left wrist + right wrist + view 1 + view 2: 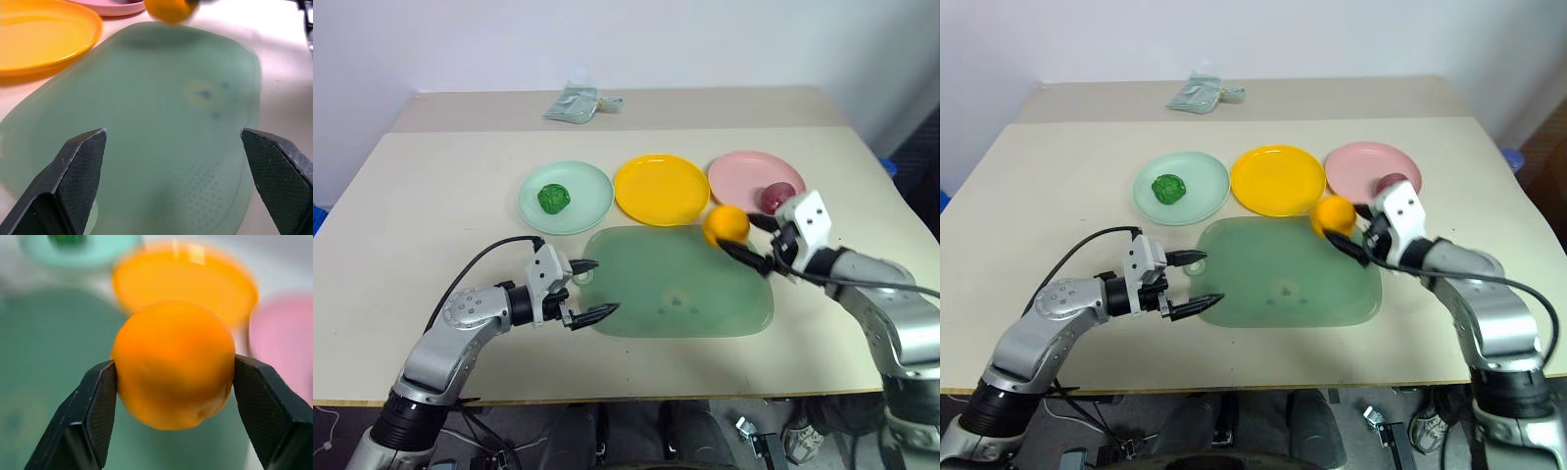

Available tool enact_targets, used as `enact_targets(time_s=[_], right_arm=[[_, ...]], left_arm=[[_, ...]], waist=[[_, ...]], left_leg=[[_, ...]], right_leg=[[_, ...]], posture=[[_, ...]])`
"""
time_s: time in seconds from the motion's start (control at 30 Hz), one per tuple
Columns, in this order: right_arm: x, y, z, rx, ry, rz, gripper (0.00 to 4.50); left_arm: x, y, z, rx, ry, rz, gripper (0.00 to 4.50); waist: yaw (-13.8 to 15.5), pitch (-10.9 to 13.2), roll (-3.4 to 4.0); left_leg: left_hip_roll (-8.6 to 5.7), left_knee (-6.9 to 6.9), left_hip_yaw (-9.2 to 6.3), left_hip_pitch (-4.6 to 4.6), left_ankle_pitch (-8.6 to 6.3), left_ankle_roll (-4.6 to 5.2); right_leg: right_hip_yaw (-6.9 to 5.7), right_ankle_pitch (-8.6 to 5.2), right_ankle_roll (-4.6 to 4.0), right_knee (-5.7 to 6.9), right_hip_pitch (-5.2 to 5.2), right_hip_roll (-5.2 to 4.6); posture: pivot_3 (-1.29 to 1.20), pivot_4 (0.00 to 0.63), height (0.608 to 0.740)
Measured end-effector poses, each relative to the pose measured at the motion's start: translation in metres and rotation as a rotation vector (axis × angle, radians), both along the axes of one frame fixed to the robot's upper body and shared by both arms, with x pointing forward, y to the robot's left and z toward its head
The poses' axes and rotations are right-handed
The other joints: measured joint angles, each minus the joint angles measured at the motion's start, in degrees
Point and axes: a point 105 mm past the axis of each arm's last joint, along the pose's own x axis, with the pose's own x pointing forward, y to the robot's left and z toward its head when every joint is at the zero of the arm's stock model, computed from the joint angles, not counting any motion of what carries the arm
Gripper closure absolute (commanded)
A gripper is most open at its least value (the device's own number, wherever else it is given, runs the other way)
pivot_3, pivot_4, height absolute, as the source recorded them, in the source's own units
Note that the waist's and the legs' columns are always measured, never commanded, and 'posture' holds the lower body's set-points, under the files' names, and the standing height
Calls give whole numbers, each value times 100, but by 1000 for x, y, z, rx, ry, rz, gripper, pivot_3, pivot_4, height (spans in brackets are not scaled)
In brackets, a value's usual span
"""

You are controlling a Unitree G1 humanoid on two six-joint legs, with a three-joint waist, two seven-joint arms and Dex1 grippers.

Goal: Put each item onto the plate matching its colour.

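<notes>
Left fingers (594,289) released; right fingers (102,406) grasping orange toy (173,364), seemingly covering pink plate's (744,174) edge

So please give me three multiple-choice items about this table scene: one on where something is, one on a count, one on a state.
1. Where does the bumpy dark green toy food lie?
A. on the pale mint green round plate
B. on the yellow plate
C. on the translucent board

2. How many round plastic plates carry nothing?
A. none
B. one
C. two

3. What is the right gripper doing?
A. hanging open
B. shut on the round orange toy food
C. holding a plate

Answers: 1 A, it rests on the mint surface. 2 B, the yellow round plate is bare; the pink round plate has the dark red-purple toy food. 3 B, both fingers press its sides.
</notes>
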Motion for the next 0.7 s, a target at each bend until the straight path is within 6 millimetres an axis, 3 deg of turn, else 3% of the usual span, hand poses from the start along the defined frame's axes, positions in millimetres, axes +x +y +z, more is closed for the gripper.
enact_targets(time_s=[0.13,0.3,0.4,0.57,0.7], right_arm=[[50,29,12,86,-26,-74,1572],[91,55,-17,71,85,-134,1572],[98,51,-31,51,114,-151,182],[97,40,-19,37,38,-119,79],[76,1,0,28,-58,-94,79]], left_arm=[[11,27,-2,5,-14,156,0],[7,52,-11,3,3,263,0],[4,61,-11,0,-4,307,0],[-2,60,-9,-27,-23,344,0],[-5,68,-12,-38,-20,397,0]], waist=[[13,0,0],[35,0,0],[41,1,0],[2,1,1],[50,1,1]], left_leg=[[-1,2,3,-5,3,-6],[-9,2,3,-21,1,-1],[-13,4,3,-22,-1,2],[-12,3,3,-20,1,-2],[-12,4,2,-20,-2,4]], right_leg=[[-1,0,0,1,-5,0],[-4,1,0,0,-18,-5],[-5,1,1,0,-15,-9],[-5,1,2,3,-17,-8],[-5,1,2,-3,-11,-10]], posture=[[0,150,740],[0,150,740],[0,150,740],[0,150,740],[0,150,740]])
